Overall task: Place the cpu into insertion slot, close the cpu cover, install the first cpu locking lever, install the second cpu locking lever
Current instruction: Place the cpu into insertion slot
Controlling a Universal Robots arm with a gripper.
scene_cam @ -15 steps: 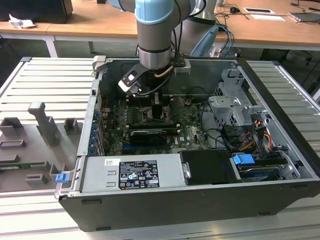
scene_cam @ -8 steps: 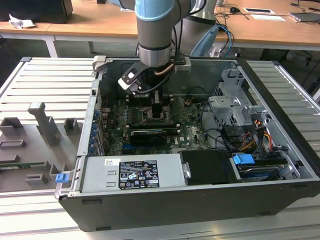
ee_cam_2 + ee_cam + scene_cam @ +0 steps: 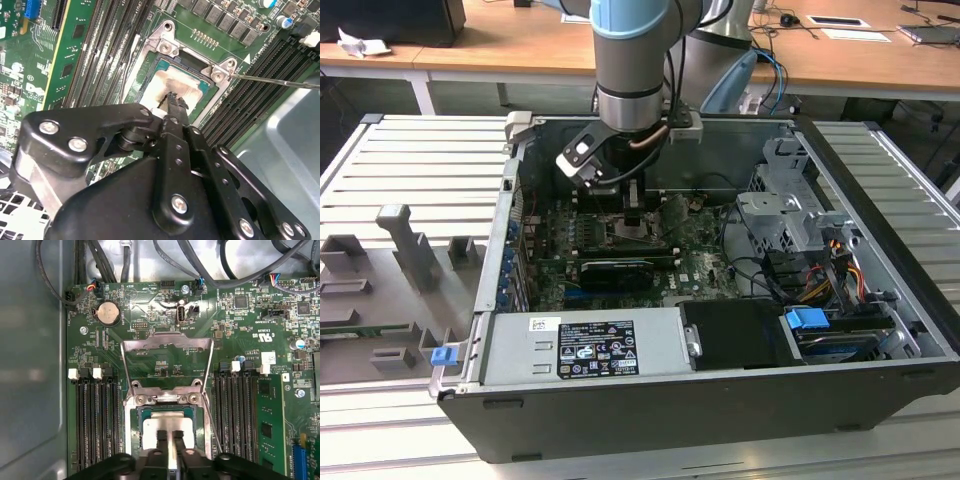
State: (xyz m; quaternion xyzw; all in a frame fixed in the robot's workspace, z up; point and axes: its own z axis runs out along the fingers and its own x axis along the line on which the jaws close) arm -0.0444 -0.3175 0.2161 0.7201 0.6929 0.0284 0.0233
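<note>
Directly beneath the hand (image 3: 170, 436), one cpu (image 3: 167, 424) is lying flat in the one insertion slot (image 3: 131, 435), its edges running parallel to two flanking banks of memory slots (image 3: 95, 420). Beyond the fingertips the one cpu cover (image 3: 167, 343) is hanging open, and one wire lever (image 3: 212, 425) is angling free beside the hand. The hand is sitting narrow, fingers nearly together, gripping nothing visible.

The square silver metal cpu cover (image 3: 167, 347) is standing open, leaving the silver-rimmed insertion slot (image 3: 130, 420) uncovered; long black memory slots (image 3: 97, 425) are crowding both sides; a thin steel lever wire (image 3: 211, 425) is slanting just beside; the black gripper (image 3: 170, 434) is hanging directly above.
</note>
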